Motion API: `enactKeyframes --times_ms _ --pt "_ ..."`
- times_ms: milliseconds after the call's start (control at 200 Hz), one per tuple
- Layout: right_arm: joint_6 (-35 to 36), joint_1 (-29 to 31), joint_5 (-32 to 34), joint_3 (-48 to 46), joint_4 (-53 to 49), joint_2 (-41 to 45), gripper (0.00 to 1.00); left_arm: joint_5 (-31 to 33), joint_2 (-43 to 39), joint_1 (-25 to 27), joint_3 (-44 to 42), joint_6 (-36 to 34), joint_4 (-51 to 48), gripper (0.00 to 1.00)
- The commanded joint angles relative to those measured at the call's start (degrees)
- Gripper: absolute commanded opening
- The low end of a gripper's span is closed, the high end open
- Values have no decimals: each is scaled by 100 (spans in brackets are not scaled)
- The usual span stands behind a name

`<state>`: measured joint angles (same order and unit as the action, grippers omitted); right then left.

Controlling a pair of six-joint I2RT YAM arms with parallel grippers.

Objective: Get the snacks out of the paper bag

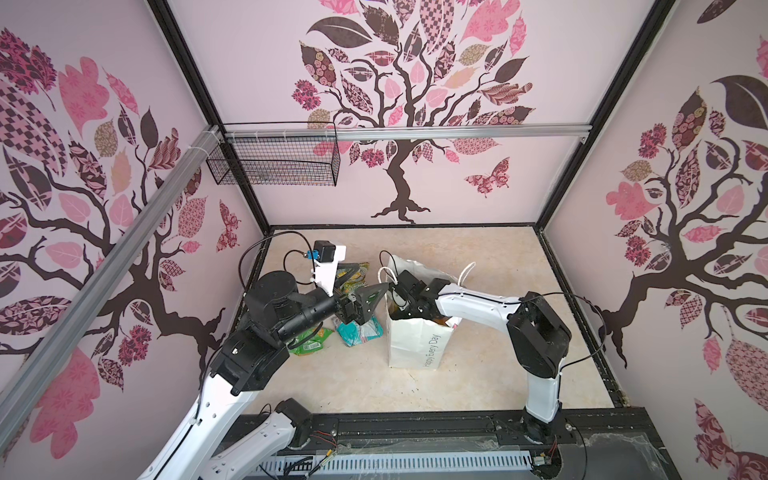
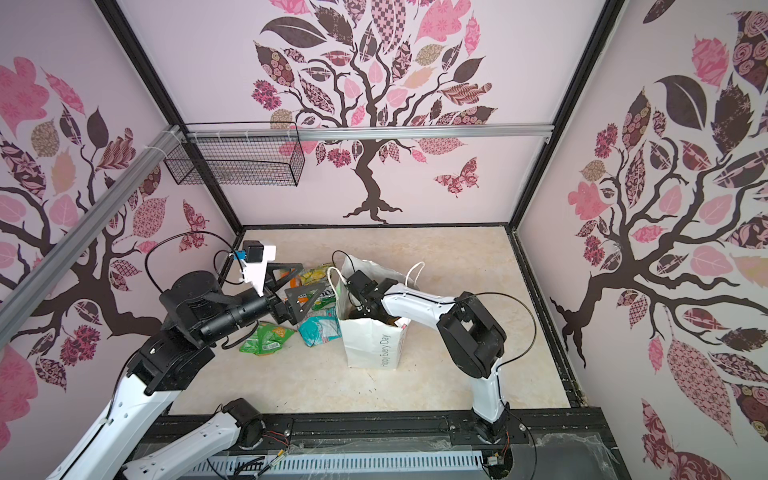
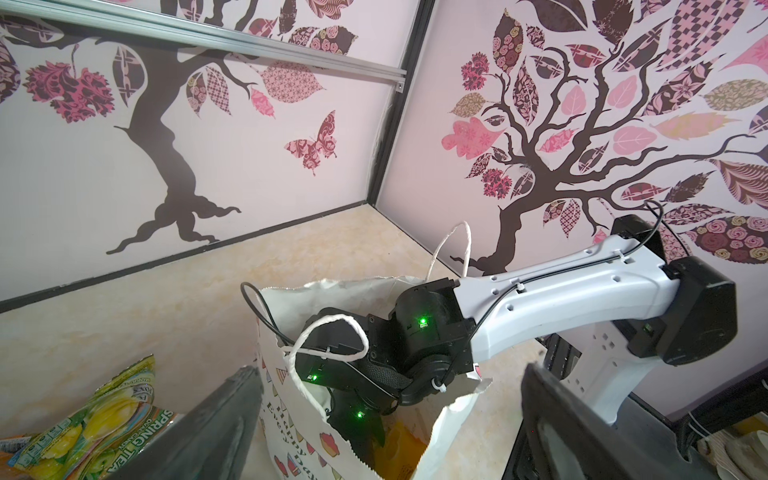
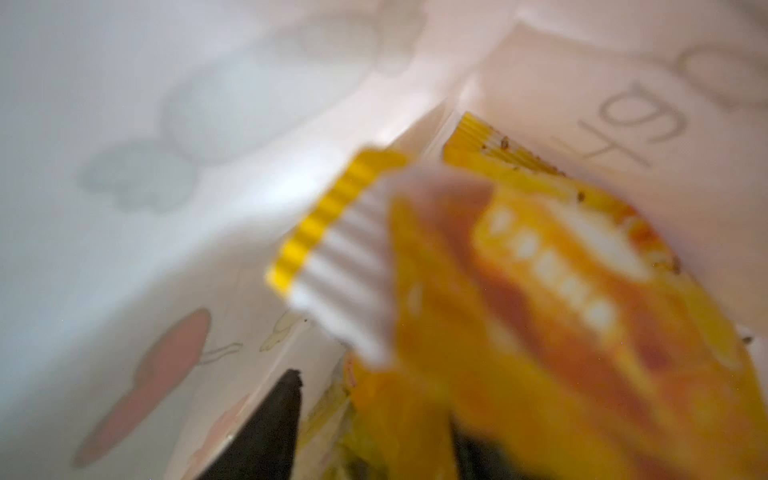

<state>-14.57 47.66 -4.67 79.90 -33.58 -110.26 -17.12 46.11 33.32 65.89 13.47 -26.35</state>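
Pink tree-patterned walls close in a beige marbled tabletop, where the paper bag stands upright near the middle, white, with grey "Happy Every Day" lettering down one side and small coloured pictures on another. Beside it on the left, a green packet, a teal packet and a green-yellow FOX'S packet already lie out on the table. The right gripper is sunk deep in the bag's mouth. Its wrist view, badly blurred, shows an orange-yellow packet lying between the two dark fingers. They are not pinching it but merely flank it. The left gripper hovers just outside the bag's rim with its fingers spread wide and nothing in them. The packet looks like thin glossy film: probably very light, crinkly and slippery, with contents that hard squeezing could crush. Its ribbed crimped seam, striped yellow and white, seems the best place to take hold, being flat, stiffer and less likely to slide than the puffed middle. The bag itself is light, stiff paper, so it could easily tip or lift along with a snagged packet.
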Motion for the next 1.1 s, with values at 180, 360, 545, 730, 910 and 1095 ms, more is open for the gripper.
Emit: enactKeyframes --times_ms 180,360,545,730,910,1095 --pt "142 7 1173 180 -79 -9 85 27 31 12 -134 -30 49 98" --pt "183 6 1262 159 210 -458 87 24 43 14 -115 -63 2 99" --pt "233 -19 1145 69 379 -752 77 69 -42 15 -205 -56 -12 99" --pt "235 -67 1029 -94 468 -645 50 71 -49 13 -204 -73 -24 99" --pt "235 -65 993 -160 494 -377 28 56 -22 13 -208 -45 -2 99" --pt "238 -67 985 -168 440 -101 17 60 -31 8 -224 -51 -2 98"
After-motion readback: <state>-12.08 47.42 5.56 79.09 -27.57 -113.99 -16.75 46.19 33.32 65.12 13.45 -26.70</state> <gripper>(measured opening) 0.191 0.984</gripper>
